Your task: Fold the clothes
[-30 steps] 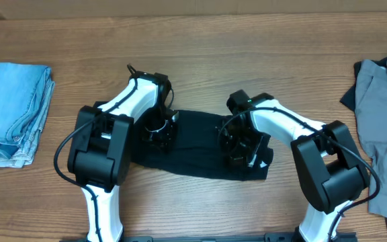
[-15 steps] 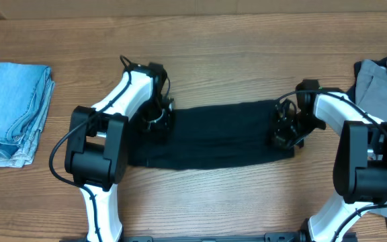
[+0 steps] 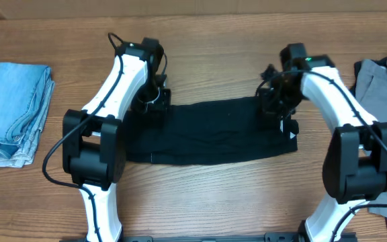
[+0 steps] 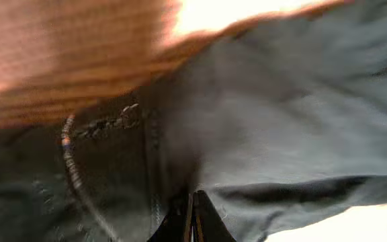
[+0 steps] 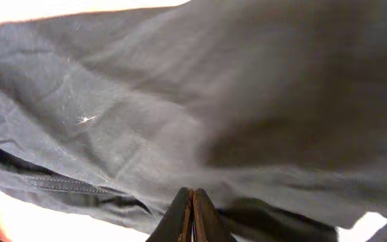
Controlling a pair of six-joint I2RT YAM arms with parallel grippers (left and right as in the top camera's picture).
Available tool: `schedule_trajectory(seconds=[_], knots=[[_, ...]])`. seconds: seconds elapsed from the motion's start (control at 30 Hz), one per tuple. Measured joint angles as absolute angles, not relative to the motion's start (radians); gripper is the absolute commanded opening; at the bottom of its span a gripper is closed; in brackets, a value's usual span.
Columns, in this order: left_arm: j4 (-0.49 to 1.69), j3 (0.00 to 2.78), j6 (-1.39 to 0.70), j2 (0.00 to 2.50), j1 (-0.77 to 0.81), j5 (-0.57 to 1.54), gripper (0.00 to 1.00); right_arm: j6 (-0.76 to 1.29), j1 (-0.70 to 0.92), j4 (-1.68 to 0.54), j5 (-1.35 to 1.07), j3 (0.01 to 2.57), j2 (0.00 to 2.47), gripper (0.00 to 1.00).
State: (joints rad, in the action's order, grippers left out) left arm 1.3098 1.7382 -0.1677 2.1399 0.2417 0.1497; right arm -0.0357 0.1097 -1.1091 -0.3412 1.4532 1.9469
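Note:
A black garment (image 3: pixel 210 131) lies stretched out flat across the middle of the wooden table. My left gripper (image 3: pixel 152 101) is shut and empty above its left part. My right gripper (image 3: pixel 274 101) is shut and empty above its right part. In the left wrist view the shut fingers (image 4: pixel 192 208) hover over dark cloth (image 4: pixel 281 121) with a stitched seam. In the right wrist view the shut fingers (image 5: pixel 191 208) hover over dark cloth (image 5: pixel 180 101) too. A small white tag (image 3: pixel 293 134) shows at the garment's right edge.
A folded stack of light blue denim (image 3: pixel 11 111) lies at the far left. A pile of grey clothes (image 3: pixel 381 114) lies at the far right edge. Bare wood lies behind and in front of the garment.
Both grippers have moved apart and toward the far side, pulling the black garment out into a slightly longer flat strip. The right arm swung a little to the right.

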Motion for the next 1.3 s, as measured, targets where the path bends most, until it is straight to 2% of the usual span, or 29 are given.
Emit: schedule_trajectory(seconds=[0.23, 0.63, 0.7, 0.73, 0.77, 0.8, 0.83, 0.87, 0.93, 0.97, 1.03, 1.2, 1.3], knots=[[1.152, 1.586, -0.189, 2.139, 0.242, 0.105, 0.04, -0.052, 0.131, -0.881, -0.273, 1.187, 1.932, 0.04], [1.134, 1.569, -0.204, 2.137, 0.255, 0.058, 0.04, -0.052, -0.126, -0.778, -0.232, 1.196, 1.922, 0.04], [1.132, 1.569, -0.204, 2.137, 0.254, 0.05, 0.04, -0.052, -0.145, -0.767, -0.189, 1.218, 1.923, 0.07], [1.132, 1.57, -0.204, 2.137, 0.252, 0.037, 0.04, -0.052, -0.162, -0.775, -0.157, 1.246, 1.924, 0.18], [1.132, 1.573, -0.204, 2.137, 0.246, 0.023, 0.06, -0.053, -0.17, -0.793, -0.141, 1.277, 1.925, 0.33], [1.139, 1.584, -0.204, 2.137, 0.242, 0.013, 0.12, -0.052, -0.172, -0.833, -0.128, 1.322, 1.927, 0.51], [1.151, 1.629, -0.204, 2.138, 0.235, -0.002, 0.24, -0.055, -0.172, -0.862, -0.122, 1.365, 1.928, 0.59], [1.168, 1.675, -0.209, 2.138, 0.234, -0.009, 0.3, -0.053, -0.17, -0.899, -0.122, 1.392, 1.928, 0.65], [1.204, 1.831, -0.21, 2.139, 0.236, -0.007, 0.57, -0.047, -0.17, -0.991, -0.133, 1.411, 1.928, 0.85], [1.212, 1.907, -0.205, 2.138, 0.242, 0.02, 0.72, -0.035, -0.17, -1.04, -0.159, 1.412, 1.929, 0.88], [1.195, 1.997, -0.184, 2.138, 0.263, 0.11, 0.93, -0.031, -0.17, -1.105, -0.223, 1.412, 1.929, 0.89], [1.141, 2.008, -0.131, 2.138, 0.4, 0.24, 0.8, -0.107, -0.17, -1.14, -0.424, 1.404, 1.929, 0.93], [1.139, 2.008, -0.123, 2.141, 0.437, 0.251, 0.72, -0.135, -0.17, -1.037, -0.482, 1.328, 1.931, 0.92]])
